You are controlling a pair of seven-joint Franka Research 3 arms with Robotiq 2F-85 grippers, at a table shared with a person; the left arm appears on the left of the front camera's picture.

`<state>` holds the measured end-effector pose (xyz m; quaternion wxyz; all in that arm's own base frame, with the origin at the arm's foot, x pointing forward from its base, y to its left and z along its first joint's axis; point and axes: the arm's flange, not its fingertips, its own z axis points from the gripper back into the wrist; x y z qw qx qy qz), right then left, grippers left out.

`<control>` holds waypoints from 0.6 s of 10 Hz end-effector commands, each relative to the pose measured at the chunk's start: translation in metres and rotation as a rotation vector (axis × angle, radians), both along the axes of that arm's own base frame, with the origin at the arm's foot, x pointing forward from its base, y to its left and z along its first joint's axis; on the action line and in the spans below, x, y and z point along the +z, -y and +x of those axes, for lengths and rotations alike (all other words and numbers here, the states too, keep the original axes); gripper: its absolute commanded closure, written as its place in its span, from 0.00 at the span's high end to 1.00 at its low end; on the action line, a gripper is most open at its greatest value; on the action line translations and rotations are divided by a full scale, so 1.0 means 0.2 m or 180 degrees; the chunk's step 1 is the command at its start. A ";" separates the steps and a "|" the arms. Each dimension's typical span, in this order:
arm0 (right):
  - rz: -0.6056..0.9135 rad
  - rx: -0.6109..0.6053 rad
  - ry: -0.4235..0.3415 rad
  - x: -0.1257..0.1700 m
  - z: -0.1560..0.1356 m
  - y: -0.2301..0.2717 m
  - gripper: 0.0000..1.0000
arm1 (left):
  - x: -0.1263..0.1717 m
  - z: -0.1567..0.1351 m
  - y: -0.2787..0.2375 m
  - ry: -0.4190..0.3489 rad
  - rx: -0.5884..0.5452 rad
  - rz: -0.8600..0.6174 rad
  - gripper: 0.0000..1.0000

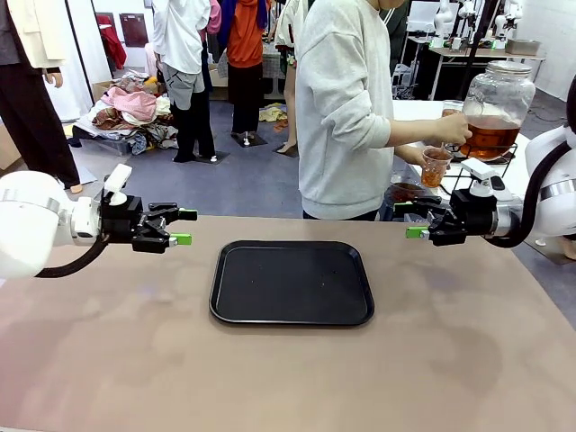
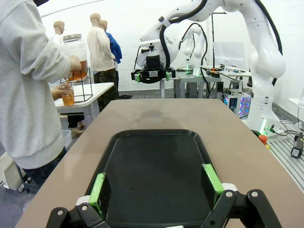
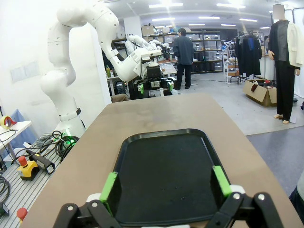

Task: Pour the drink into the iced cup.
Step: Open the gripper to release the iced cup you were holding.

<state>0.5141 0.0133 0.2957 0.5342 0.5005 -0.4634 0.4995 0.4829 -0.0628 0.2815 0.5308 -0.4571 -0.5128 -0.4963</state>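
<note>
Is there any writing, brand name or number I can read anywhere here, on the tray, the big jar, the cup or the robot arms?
None can be read.
Tray: plain black, no print.
Glass jar and cup: no label visible.
Left gripper and right gripper: no legible marking.
Boxes on the far shelves: too small and blurred to read.

Brown table (image 1: 108, 360); black tray (image 1: 292, 282) flat at centre, nothing on it.
</note>
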 end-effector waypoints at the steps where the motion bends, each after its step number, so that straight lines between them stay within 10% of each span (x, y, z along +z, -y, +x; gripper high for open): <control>1: -0.0004 0.0005 0.0003 0.02 0.01 0.00 1.00 | 0.01 0.01 0.00 -0.0018 -0.0002 -0.0002 1.00; 6: -0.0004 0.0005 0.0003 0.02 0.01 0.00 1.00 | 0.01 0.01 0.00 -0.0018 -0.0002 -0.0002 1.00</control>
